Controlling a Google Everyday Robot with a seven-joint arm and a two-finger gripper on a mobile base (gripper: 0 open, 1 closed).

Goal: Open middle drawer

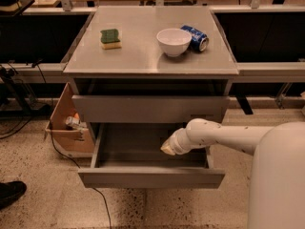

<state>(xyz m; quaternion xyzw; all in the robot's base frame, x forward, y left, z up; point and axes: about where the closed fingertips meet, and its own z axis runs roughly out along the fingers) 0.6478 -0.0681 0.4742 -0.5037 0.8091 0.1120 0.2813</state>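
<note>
The middle drawer (143,178) of the grey cabinet stands pulled out towards me, and its shallow grey tray (128,147) looks empty. My gripper (167,148) is at the end of the white arm (224,135), which reaches in from the right. It hangs over the right half of the open tray, just below the drawer front (150,109) above. The drawer below the open one is hidden.
On the cabinet top (143,61) lie a green-and-yellow sponge (110,37), a white bowl (173,41) and a blue can (195,36) on its side. An open cardboard box (66,128) stands left of the cabinet. A dark shoe (9,192) is at the lower left.
</note>
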